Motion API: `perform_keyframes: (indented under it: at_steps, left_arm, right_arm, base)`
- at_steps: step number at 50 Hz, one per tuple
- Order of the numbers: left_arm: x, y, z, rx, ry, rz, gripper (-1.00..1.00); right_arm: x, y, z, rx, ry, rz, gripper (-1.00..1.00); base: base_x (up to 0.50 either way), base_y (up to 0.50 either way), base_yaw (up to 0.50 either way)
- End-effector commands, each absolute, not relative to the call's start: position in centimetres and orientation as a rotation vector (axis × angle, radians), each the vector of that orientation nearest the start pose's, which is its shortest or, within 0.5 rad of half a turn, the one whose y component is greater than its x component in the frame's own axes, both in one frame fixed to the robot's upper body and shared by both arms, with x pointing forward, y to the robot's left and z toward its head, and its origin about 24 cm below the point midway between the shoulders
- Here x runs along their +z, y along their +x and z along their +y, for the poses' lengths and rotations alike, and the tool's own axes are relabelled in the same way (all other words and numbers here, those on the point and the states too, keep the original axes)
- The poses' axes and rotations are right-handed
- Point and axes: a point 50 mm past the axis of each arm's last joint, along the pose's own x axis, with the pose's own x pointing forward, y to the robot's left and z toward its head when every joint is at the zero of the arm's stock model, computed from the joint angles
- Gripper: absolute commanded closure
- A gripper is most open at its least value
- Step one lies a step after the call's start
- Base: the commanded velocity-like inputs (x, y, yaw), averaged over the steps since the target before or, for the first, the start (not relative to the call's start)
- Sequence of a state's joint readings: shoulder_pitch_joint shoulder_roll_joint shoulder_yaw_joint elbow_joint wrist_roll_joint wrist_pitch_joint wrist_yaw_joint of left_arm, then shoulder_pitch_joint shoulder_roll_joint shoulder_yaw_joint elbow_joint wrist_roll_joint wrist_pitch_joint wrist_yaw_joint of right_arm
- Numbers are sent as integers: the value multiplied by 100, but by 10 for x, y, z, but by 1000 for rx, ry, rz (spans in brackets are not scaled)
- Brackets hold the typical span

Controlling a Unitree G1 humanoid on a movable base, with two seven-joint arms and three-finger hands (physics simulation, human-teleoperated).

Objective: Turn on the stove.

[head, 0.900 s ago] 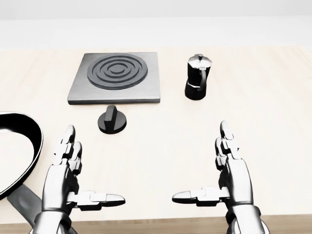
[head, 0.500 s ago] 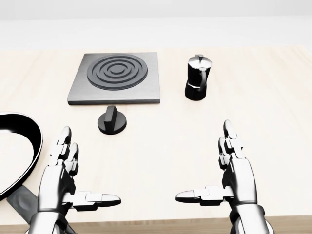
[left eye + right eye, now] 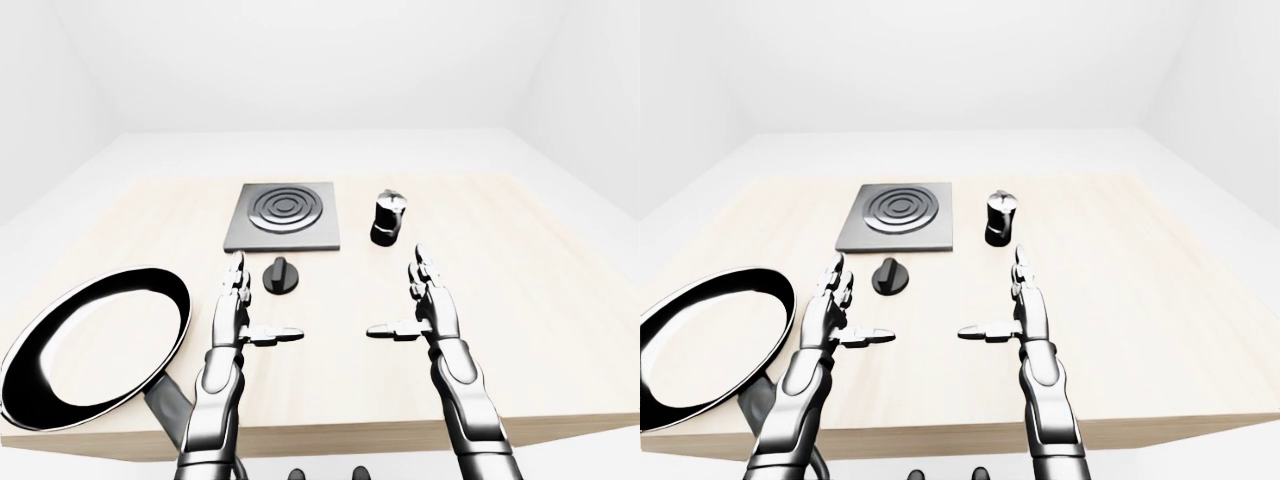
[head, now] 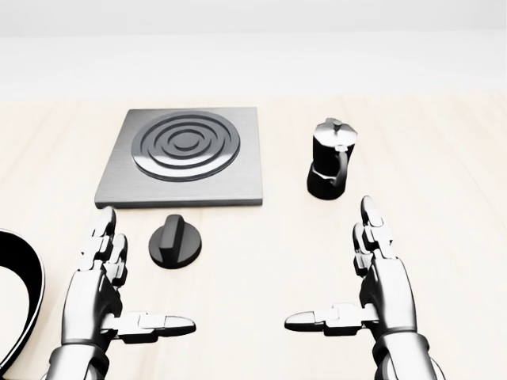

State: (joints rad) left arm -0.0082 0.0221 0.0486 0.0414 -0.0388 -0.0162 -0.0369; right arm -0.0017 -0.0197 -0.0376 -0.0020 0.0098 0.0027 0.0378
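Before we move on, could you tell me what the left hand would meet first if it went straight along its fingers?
Probably the stove plate's lower-left edge; the left hand passes just left of the knob, though depth is unclear.

Bare table (image 4: 261,261) btwn left hand (image 4: 99,289) and knob (image 4: 177,241) (nothing in the way). Moka pot (image 4: 331,159) stands right of stove (image 4: 184,156); pan (image 3: 95,345) sits far left.
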Motion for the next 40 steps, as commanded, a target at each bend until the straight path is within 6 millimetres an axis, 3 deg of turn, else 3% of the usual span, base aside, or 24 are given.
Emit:
perform_keyframes:
  at_steps: [1,17,33,40]
  left_arm:
    - [34,255,163,8,-14,19,-100]
    - [34,255,162,6,-10,20,-100]
    - [26,260,160,2,-6,37,-100]
    - [11,267,158,-3,2,89,-100]
  right_arm:
    - [41,254,-159,5,-8,2,-100]
    - [41,254,-159,10,-6,6,-100]
    - [41,254,-160,6,-1,14,-100]
    - [41,255,-159,7,-1,16,-100]
  base:
    - [35,0,0]
    - [34,0,0]
    - [1,0,0]
    - [0,0,0]
